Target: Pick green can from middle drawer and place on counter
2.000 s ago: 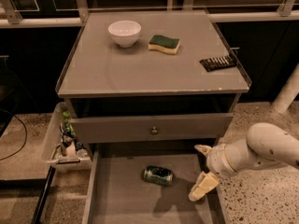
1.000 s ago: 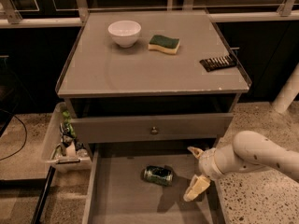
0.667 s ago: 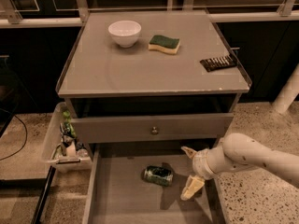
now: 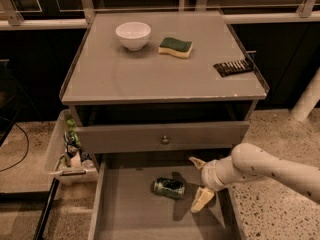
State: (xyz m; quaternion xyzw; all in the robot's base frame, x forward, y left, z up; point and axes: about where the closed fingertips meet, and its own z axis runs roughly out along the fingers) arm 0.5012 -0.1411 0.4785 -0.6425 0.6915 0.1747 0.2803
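Note:
The green can (image 4: 168,187) lies on its side on the floor of the open middle drawer (image 4: 130,214), near its middle. My gripper (image 4: 196,184) is inside the drawer just right of the can, open, with one pale finger toward the drawer's back and the other toward the front. It does not touch the can. The white arm comes in from the right. The grey counter (image 4: 150,74) is the cabinet top above.
On the counter stand a white bowl (image 4: 133,35), a green-topped yellow sponge (image 4: 175,47) and a dark flat packet (image 4: 233,67) at the right edge. The closed drawer front with a knob (image 4: 164,140) overhangs the drawer's back. A bin with clutter (image 4: 67,151) sits at the left.
My gripper and arm have moved left inside the drawer, closing in on the can. The can has not moved.

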